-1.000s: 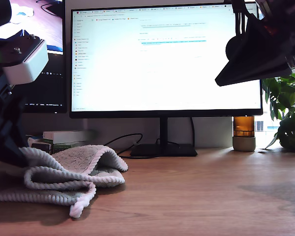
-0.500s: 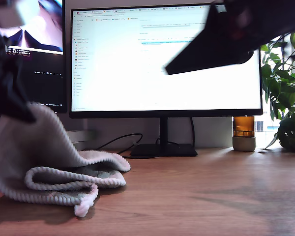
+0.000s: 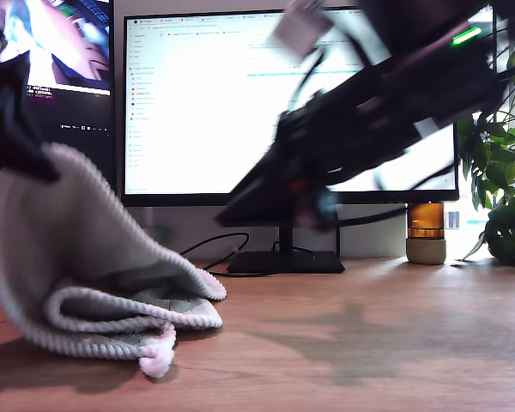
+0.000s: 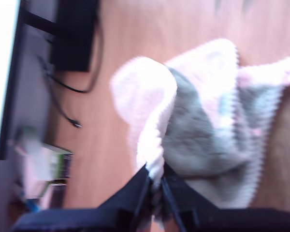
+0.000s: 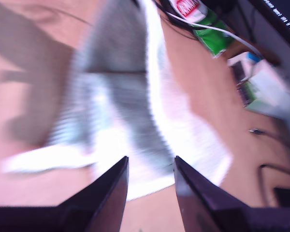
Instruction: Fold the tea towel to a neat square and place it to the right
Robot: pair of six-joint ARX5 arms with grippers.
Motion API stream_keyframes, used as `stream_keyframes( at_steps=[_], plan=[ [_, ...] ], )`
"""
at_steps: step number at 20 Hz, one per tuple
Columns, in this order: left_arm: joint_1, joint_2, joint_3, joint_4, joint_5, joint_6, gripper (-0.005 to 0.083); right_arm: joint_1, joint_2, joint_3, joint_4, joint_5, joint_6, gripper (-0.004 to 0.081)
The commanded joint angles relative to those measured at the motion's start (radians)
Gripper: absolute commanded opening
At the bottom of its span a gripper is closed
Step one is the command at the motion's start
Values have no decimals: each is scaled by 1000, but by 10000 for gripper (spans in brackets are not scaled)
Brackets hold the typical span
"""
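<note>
My first gripper (image 4: 154, 186) clamped the tea towel (image 3: 77, 266) hem, lifting it to unfold; my second gripper (image 5: 150, 166) swept in, jaws apart.

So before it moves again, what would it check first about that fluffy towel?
1. My first gripper pinching the tea towel hem: ok.
2. Corner lifted off the desk: ok; the rest lies bunched.
3. My second gripper open above the cloth, nothing between its fingers: ok.
4. Towel neatly square: not ok.
5. Monitor cables behind, apart from the cloth: ok.
6. Exact second grasp point: cannot tell, views blurred.
</note>
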Motion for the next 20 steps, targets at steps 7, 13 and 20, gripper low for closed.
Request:
stream_keyframes(
  at_steps=[7, 13, 20],
  plan=[
    [0, -8, 20, 6, 10, -4, -24, -11, 298, 252, -61, 61, -114, 267],
    [0, -8, 22, 11, 9, -4, -24, -28, 312, 259, -150, 68, -164, 269],
    [2, -17, 31, 29, 9, -4, -24, -25, 361, 266, -75, 60, -180, 271]
  ],
)
